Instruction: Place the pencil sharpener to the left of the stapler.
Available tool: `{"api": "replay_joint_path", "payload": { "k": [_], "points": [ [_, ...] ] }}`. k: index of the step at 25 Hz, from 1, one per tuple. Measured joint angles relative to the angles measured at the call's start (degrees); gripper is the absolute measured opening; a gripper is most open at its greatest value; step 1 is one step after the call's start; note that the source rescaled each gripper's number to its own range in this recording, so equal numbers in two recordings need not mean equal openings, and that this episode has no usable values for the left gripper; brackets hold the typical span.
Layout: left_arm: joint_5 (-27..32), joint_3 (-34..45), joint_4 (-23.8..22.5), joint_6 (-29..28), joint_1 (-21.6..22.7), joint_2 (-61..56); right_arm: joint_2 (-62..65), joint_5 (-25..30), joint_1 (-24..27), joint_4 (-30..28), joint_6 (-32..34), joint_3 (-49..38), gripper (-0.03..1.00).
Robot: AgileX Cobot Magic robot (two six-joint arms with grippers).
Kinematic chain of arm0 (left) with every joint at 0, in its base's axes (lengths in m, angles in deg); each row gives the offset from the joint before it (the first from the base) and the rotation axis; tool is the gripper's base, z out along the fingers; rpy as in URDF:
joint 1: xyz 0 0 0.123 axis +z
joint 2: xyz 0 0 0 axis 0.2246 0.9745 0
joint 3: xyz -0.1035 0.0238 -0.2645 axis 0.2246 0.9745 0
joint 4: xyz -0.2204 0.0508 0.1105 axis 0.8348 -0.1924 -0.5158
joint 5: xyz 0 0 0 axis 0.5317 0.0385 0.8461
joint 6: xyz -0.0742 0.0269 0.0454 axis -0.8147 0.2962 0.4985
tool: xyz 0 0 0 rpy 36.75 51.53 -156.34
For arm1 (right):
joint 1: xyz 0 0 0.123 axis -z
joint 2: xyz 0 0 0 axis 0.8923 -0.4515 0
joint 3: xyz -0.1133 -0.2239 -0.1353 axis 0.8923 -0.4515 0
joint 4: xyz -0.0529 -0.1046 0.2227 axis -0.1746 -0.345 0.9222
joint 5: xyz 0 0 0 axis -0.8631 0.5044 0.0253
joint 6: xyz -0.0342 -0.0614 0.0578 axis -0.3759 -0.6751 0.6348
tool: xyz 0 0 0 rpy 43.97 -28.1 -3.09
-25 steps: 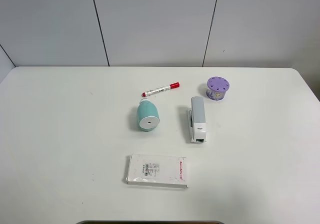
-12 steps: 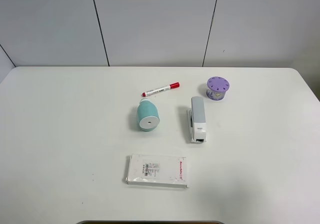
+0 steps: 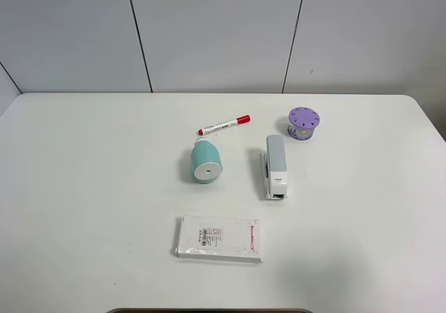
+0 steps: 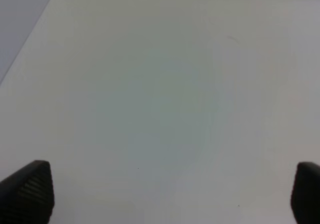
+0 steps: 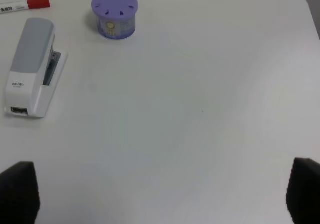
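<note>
Sharpener (image 3: 206, 162) lying mid-table, left of stapler (image 3: 275, 166): probably light, slick, rolls; best gripped across the barrel. Both pincers (image 4: 165, 194) (image 5: 160, 194) wide open, empty.

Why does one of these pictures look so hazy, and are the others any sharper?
The left wrist view is soft and washed out, showing only bare table with blurred dark tool tips at the corners. The right wrist view is sharper: the stapler and purple cylinder read clearly. The exterior high view is evenly lit, with faint shadows beside the pencil sharpener.
</note>
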Motion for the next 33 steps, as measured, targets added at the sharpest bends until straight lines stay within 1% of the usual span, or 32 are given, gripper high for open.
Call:
{"api": "replay_joint_path", "payload": {
  "k": [14, 17, 21, 23, 33],
  "points": [
    [0.00, 0.00, 0.00, 0.00, 0.00, 0.00, 1.98, 0.07, 0.73, 0.00, 0.00, 0.00, 1.00],
    [0.00, 0.00, 0.00, 0.00, 0.00, 0.00, 1.98, 0.11, 2.90, 0.00, 0.00, 0.00, 1.00],
    [0.00, 0.00, 0.00, 0.00, 0.00, 0.00, 1.98, 0.18, 7.73, 0.00, 0.00, 0.00, 1.00],
    [0.00, 0.00, 0.00, 0.00, 0.00, 0.00, 1.98, 0.18, 9.24, 0.00, 0.00, 0.00, 1.00],
    [0.00, 0.00, 0.00, 0.00, 0.00, 0.00, 1.98, 0.18, 9.70, 0.00, 0.00, 0.00, 1.00]
  ]
}}
